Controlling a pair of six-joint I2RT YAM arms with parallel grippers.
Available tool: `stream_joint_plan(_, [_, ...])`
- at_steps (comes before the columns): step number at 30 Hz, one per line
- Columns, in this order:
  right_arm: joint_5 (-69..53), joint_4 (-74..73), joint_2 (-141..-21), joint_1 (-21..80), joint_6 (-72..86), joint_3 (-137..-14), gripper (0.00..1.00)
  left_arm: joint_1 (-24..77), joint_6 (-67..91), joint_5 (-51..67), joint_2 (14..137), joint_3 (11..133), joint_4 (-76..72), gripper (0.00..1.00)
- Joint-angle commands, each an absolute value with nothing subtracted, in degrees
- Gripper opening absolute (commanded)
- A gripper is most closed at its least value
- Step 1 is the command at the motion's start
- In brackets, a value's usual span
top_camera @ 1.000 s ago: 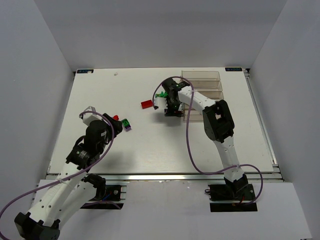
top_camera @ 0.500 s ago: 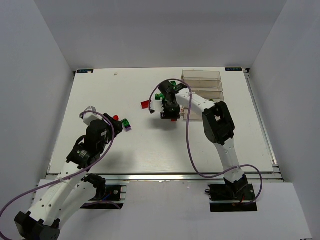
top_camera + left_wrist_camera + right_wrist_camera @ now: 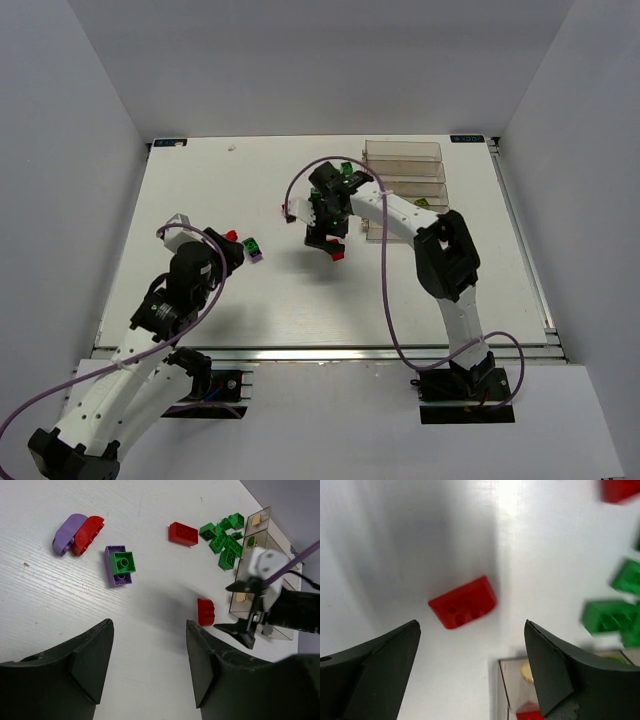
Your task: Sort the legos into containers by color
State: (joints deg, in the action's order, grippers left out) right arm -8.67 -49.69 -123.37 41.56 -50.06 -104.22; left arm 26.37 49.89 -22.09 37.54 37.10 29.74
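White table [image 3: 300, 300], clear containers [image 3: 405, 172] far right, right gripper [image 3: 471, 630] spread wide over a loose red brick [image 3: 463, 602] just left of them, left gripper [image 3: 148, 630] gaping empty near left, green bricks [image 3: 225, 542] clustered by the containers' far-left side, purple-green pair [image 3: 120, 566] left.

Three small red plastic bricks [image 3: 183, 533] are lying loose, two of them curved. Two purple plastic bricks [image 3: 67, 527] are lying nearby, one of them carrying a single square green brick [image 3: 123, 561]. A cluster of green plastic bricks [image 3: 225, 542] is crowding together, roughly six, too overlapped for a sure count. Four clear plastic rectangular bins [image 3: 405, 155] are standing joined side by side.
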Motion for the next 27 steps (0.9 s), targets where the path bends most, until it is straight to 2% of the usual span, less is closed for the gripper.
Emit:
stream_joint_plan(1, [-7.3,-41.2,-114.6,40.3,-36.1,-102.5,0.90,26.4,50.6,-23.6,35.4,37.6,30.9,0.70])
stream_joint_plan(3, [-2.6,-33.9,-110.6,40.2,-27.9,-96.1,0.89,26.4,51.0,-24.3,34.4,37.4,31.5,0.70])
stream_joint_plan(4, [-0.4,-32.6,-109.9,40.3,-17.4,-94.3,0.89,26.4,51.0,-24.5,34.0,37.4,31.7,0.70])
stream_joint_plan(7, [1.2,-37.8,-111.0,40.3,-5.2,-93.8,0.89,26.4,51.2,-25.1,33.1,37.2,32.5,0.70])
stream_joint_plan(10, [0.7,-36.7,-110.3,40.3,2.1,-90.8,0.89,26.4,51.2,-25.1,32.7,37.2,33.0,0.70])
stream_joint_plan(12, [0.5,-36.3,-110.6,40.3,4.2,-91.0,0.87,26.4,51.3,-25.0,32.6,37.0,33.0,0.70])
stream_joint_plan(16, [-1.0,-35.8,-113.5,40.4,5.8,-93.2,0.74,26.4,51.8,-24.6,32.0,36.2,33.0,0.70])
stream_joint_plan(27, [-0.2,-33.9,-121.2,40.5,4.4,-96.3,0.73,26.4,53.4,-25.5,29.7,35.8,35.6,0.70])
